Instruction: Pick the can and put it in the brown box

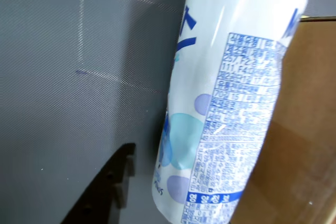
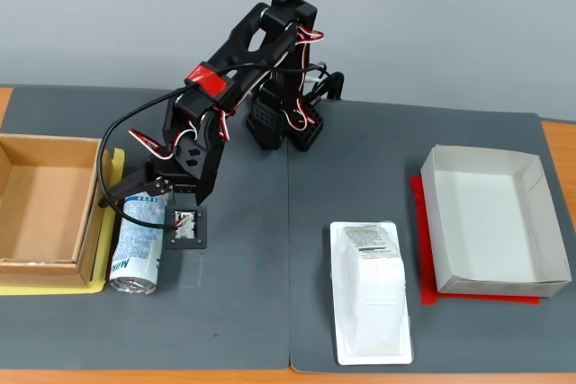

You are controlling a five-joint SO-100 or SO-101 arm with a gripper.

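Note:
In the fixed view the white and light blue can (image 2: 137, 254) lies on the mat just right of the brown box (image 2: 85, 222), its silver end (image 2: 133, 287) towards the front. My gripper (image 2: 148, 213) is open above the can's far end. The wrist view shows the can (image 1: 226, 103) filling the right half, with one black finger (image 1: 113, 187) at the lower left and the other finger out of view. The brown box (image 1: 310, 119) lies right behind the can and holds nothing that I can see.
A white plastic tray pack (image 2: 369, 299) lies on the dark mat at centre right. A white rectangular box (image 2: 531, 263) stands on a red sheet at the far right. Yellow tape (image 2: 54, 288) edges the brown box. A faint square outline (image 1: 84, 30) marks the mat.

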